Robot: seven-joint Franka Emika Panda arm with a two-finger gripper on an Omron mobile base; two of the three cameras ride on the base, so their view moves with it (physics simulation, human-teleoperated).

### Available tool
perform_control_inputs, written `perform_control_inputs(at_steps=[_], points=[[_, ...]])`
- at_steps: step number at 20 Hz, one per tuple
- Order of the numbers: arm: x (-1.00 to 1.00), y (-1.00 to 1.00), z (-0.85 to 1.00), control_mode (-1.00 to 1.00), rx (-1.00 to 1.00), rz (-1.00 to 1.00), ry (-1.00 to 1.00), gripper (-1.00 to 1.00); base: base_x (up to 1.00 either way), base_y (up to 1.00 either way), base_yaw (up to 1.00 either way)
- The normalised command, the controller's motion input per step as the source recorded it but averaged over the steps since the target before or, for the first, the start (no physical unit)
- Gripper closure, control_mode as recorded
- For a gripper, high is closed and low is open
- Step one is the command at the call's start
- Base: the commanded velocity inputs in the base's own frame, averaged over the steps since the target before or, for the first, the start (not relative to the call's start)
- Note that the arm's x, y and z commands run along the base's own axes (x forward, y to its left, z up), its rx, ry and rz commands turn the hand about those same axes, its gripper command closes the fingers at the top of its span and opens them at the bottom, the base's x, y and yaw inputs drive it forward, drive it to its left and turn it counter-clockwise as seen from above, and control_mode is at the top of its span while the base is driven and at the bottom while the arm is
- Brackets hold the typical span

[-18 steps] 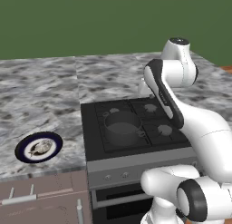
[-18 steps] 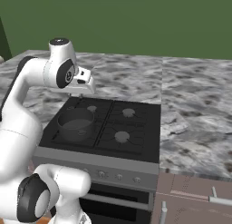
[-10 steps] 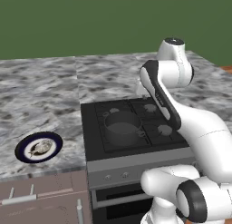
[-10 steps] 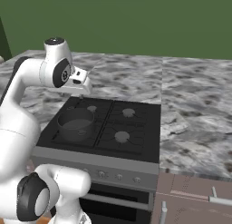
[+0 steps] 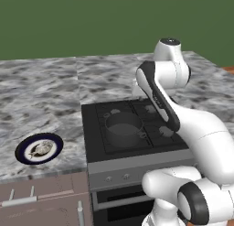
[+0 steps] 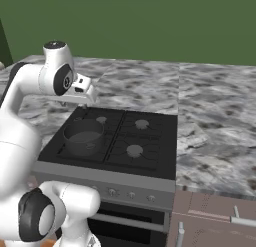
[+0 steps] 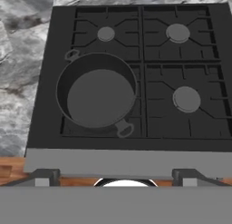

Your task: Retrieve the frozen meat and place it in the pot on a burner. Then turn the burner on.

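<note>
I see my gripper [image 6: 91,92] open and empty above the cooktop [image 7: 136,73], pot [image 7: 96,90] at 9 o'clock on its burner, meat not visible inside.

A round, low, dark grey metal pot [image 7: 97,96] sits on a matte black cooktop [image 7: 136,46] whose burners carry pale grey round caps [image 7: 186,99] under black grates. Around it spreads a grey-and-white mottled marble counter [image 5: 41,94]. At the pot's nine o'clock in the left base view lies a white plate with a dark-blue rim [image 5: 39,147], holding a pale mottled lump [image 5: 41,148]. The back wall is plain green [image 6: 150,26].
</note>
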Motion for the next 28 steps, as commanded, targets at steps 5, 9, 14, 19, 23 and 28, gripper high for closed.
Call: perform_control_inputs(at_steps=[5,9,14,19,23,28], points=[[0.0,0.47,-0.01,-1.0,0.0,-0.09,0.0,-1.0,0.0,0.0,0.0],[0.0,0.47,-0.09,-1.0,0.0,-0.07,0.02,-1.0,0.0,0.0,0.0],[0.0,0.51,-0.06,-1.0,0.0,-0.03,0.01,-1.0,0.0,0.0,0.0],[0.0,0.5,-0.06,-1.0,0.0,-0.03,0.0,-1.0,0.0,0.0,0.0],[0.0,0.49,-0.07,-1.0,0.0,-0.04,0.02,-1.0,0.0,0.0,0.0],[0.0,0.61,-0.06,-1.0,0.0,-0.05,0.0,-1.0,0.0,0.0,0.0]])
